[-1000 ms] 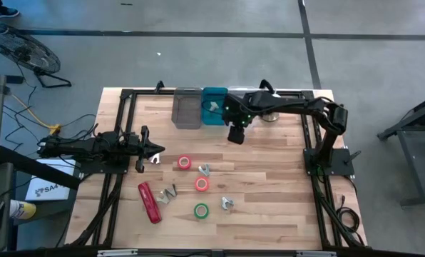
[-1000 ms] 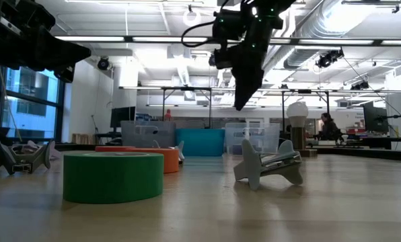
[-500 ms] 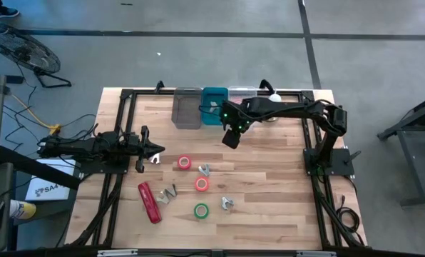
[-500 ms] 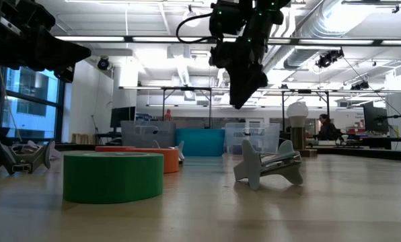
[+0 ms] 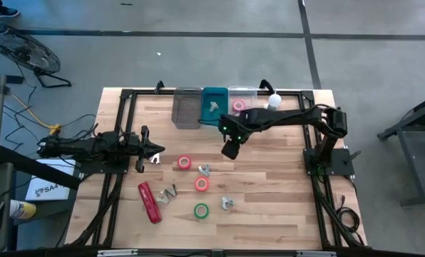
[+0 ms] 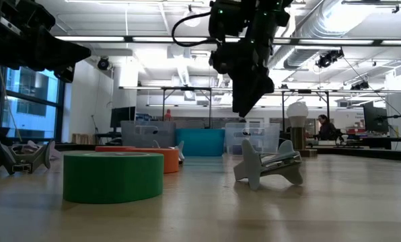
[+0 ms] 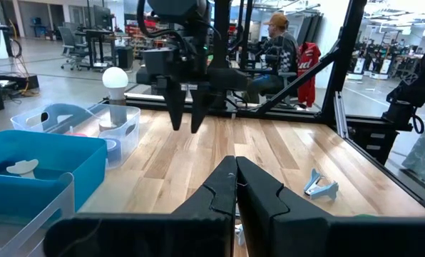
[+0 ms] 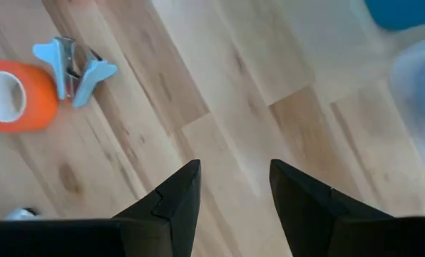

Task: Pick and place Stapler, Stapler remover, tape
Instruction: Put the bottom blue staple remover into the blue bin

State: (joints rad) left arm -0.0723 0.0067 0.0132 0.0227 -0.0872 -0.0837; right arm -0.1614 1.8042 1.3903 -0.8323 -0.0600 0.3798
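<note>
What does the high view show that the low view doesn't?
Only the high view: the red stapler lying left of the tape rolls, the left gripper parked at the table's left side, and a pink roll inside the clear bin.
Only the low view: the room behind the table, with a seated person.
Both: the open, empty right gripper hanging over bare wood, the green tape, and the teal bin.

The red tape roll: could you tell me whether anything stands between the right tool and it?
Nothing visible does. The right tool, open and empty, hangs over bare table, and the red tape lies beyond open wood; a staple remover sits beside the roll, off that path.
</note>
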